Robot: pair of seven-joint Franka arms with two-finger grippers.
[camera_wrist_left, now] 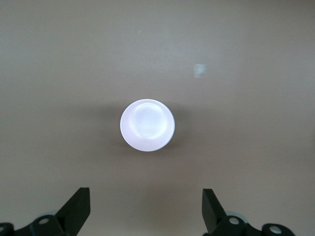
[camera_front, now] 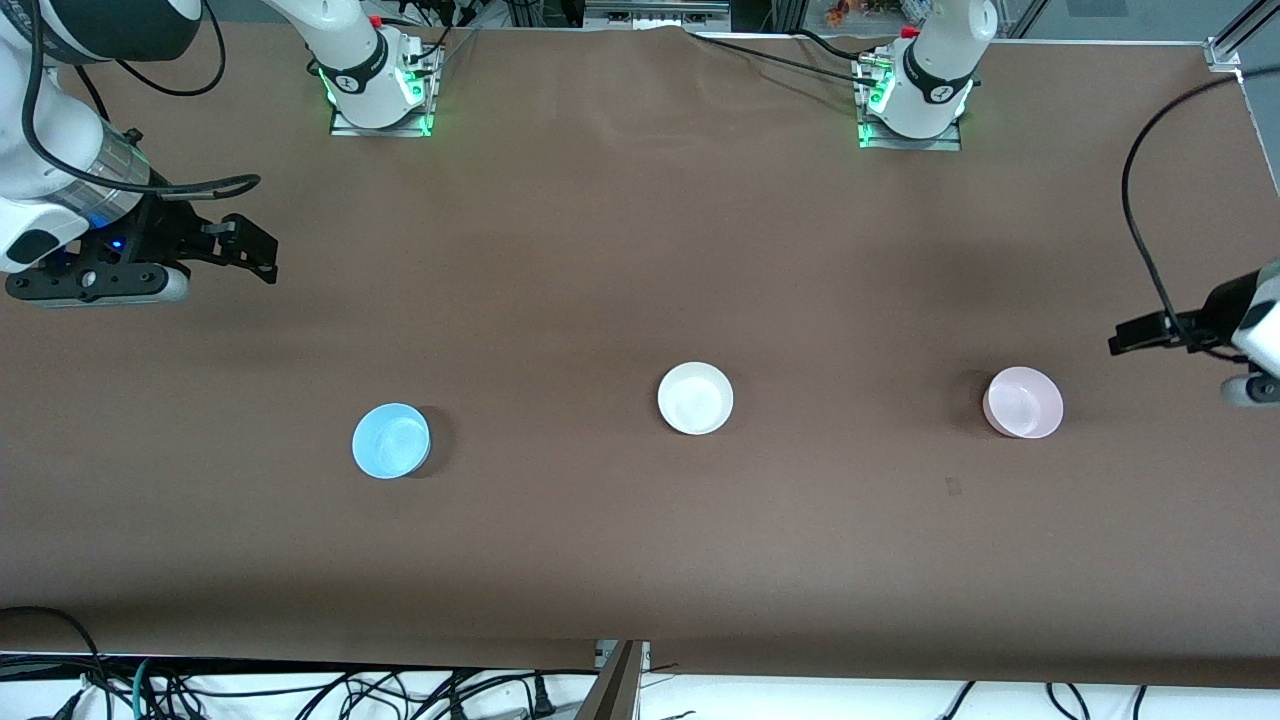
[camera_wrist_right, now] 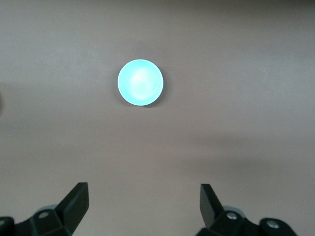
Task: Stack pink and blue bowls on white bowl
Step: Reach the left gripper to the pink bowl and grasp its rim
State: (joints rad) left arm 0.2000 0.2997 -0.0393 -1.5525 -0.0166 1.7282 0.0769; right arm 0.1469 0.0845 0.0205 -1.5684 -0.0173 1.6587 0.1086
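Note:
The white bowl (camera_front: 695, 398) stands upright in the middle of the brown table. The blue bowl (camera_front: 391, 441) stands toward the right arm's end, a little nearer the front camera; it shows in the right wrist view (camera_wrist_right: 141, 82). The pink bowl (camera_front: 1022, 402) stands toward the left arm's end and shows in the left wrist view (camera_wrist_left: 147, 125). My right gripper (camera_front: 255, 245) is open and empty, high over the table's end, apart from the blue bowl. My left gripper (camera_front: 1130, 338) is open and empty, up beside the pink bowl at its end of the table.
The brown table (camera_front: 640, 560) holds only the three bowls. The two arm bases (camera_front: 380, 90) (camera_front: 915, 100) stand along the table's edge farthest from the front camera. Cables (camera_front: 300, 690) lie below the table's front edge.

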